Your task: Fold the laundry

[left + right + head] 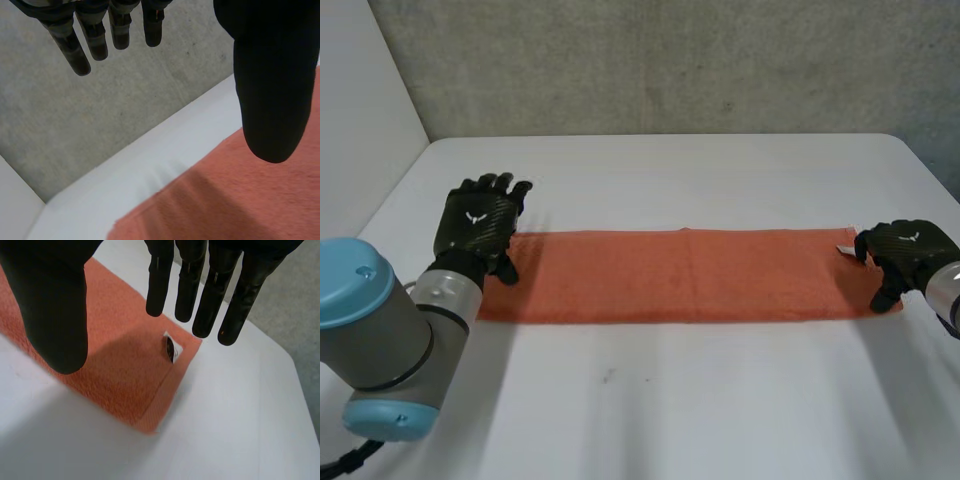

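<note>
Towel [680,275] flat — left hand [475,225] open, empty, over one end; right hand [905,255] partly open, empty, at other.

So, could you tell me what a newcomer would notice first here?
A long orange towel lies flat across the middle of the white table. A black hand is at each short end, the left hand at one and the right hand at the other, the left with straight fingers and the right with partly curled ones. A small white tag shows at the towel's corner near the right hand's fingertips.

I look down over the whole table [720,170] through the head camera, set high behind the rig. Each wrist camera hangs close over one end of the towel [680,275], which the head view shares.
</note>
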